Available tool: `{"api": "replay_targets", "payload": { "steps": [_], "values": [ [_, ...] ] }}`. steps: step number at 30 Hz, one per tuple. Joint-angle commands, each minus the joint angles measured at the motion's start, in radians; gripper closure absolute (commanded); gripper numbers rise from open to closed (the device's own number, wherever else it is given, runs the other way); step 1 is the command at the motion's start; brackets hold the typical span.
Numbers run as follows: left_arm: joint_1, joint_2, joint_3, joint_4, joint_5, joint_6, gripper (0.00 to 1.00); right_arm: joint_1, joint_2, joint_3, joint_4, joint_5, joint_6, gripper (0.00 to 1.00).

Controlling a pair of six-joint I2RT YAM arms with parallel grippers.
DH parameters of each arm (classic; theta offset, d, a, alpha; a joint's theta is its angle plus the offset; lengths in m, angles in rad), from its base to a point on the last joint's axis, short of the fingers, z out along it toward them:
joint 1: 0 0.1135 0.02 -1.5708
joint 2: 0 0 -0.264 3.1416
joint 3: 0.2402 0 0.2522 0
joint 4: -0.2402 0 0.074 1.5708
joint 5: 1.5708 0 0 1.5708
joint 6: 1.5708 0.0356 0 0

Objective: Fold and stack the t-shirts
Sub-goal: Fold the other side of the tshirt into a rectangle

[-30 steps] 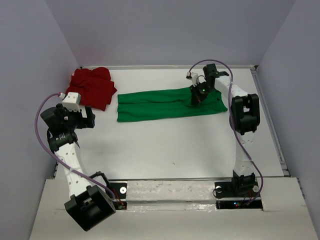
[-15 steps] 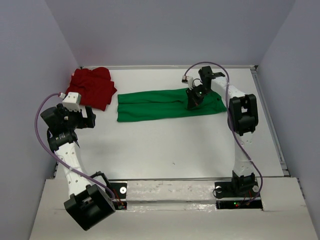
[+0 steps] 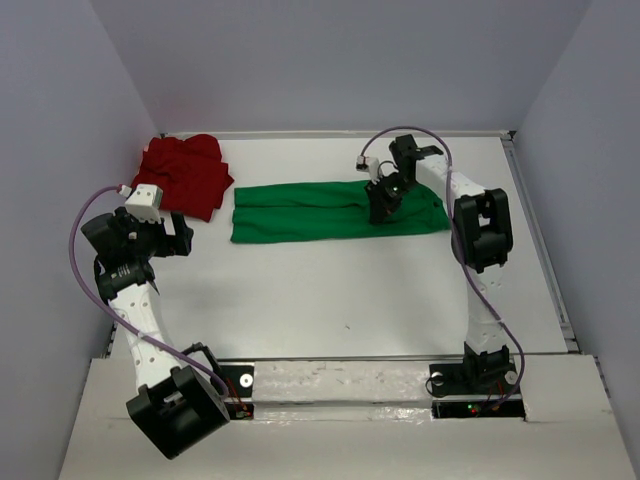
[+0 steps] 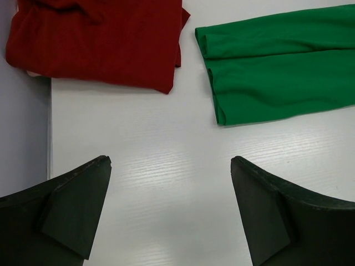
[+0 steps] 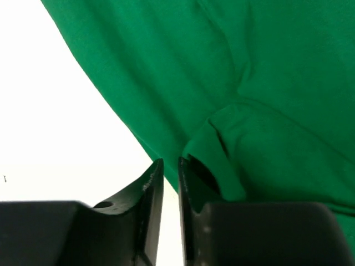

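White tabletop [image 3: 330, 290]; bright green soft cloth t-shirt [image 3: 300, 210] looks limp, light: pinch your hold at a folded edge. Right gripper [image 5: 171, 163] jaws barely apart, empty; left gripper [image 4: 171, 166] jaws wide.

"What moved?"
"The right gripper [image 3: 383, 203] slid a little to its left. The green t-shirt [image 3: 300, 210] under it slid along too."
"Anything else?"
"Its jaws came apart a tiny bit."
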Motion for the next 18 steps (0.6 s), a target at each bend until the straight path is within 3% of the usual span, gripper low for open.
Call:
{"api": "replay_targets", "payload": {
  "steps": [1,4,10,14,18],
  "values": [
    [0.005,-0.003,0.027,0.039,0.034,-0.004,0.01,0.016,0.000,0.008,-0.032,0.007,-0.029,0.71],
    [0.003,-0.003,0.024,0.039,0.037,-0.001,0.01,0.016,-0.006,0.011,-0.066,0.022,-0.046,0.64],
    [-0.002,0.004,0.030,0.039,0.038,0.002,0.01,0.016,-0.078,0.043,-0.055,0.062,-0.038,0.61],
    [-0.005,0.007,0.033,0.037,0.043,0.002,0.01,0.016,-0.179,0.024,0.128,0.224,0.055,0.67],
    [-0.005,0.010,0.033,0.037,0.043,0.002,0.01,0.016,-0.146,0.059,0.176,0.352,0.069,0.75]
  ]
}}
